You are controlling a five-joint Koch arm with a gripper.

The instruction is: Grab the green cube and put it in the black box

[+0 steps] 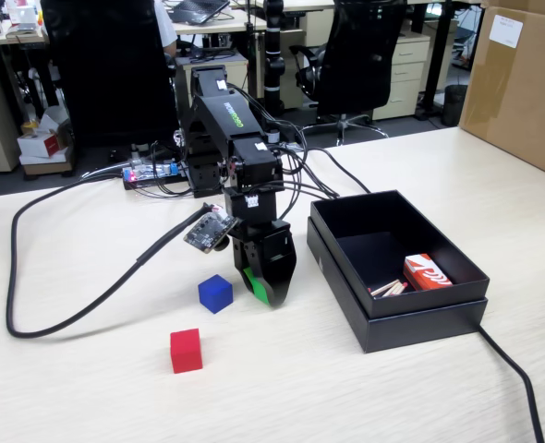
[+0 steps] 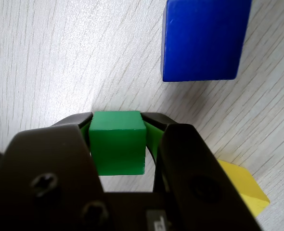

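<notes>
In the wrist view we see the green cube (image 2: 117, 142) pinched between the two fingers (image 2: 60, 159), one pressed against each side face; the gripper (image 2: 117, 126) points down at the bench (image 2: 45, 57). We cannot tell from either view whether the cube rests on the bench or is raised off it. In that view a blue cube (image 2: 202, 38) lies at 1 o'clock from the green cube, clear of the fingers, and a yellow cube (image 2: 243, 187) shows at 4 o'clock, partly hidden behind the right finger. In the fixed view the gripper (image 1: 265, 293) hangs low over the bench (image 1: 88, 388), its green fingertip visible; the green cube itself is hidden there. The blue cube (image 1: 215, 293) sits just beside the gripper at 9 o'clock, and a red cube (image 1: 186, 351) lies at 7 o'clock from the blue one, apart from it. The black box (image 1: 411, 318) stands at 3 o'clock from the gripper, near but not touching it, open side up. Inside it, toward the near right corner, we see a small red and white carton (image 1: 427, 272) and some thin sticks (image 1: 388, 289). A black cable (image 1: 69, 318) loops across the bench at the left.
</notes>
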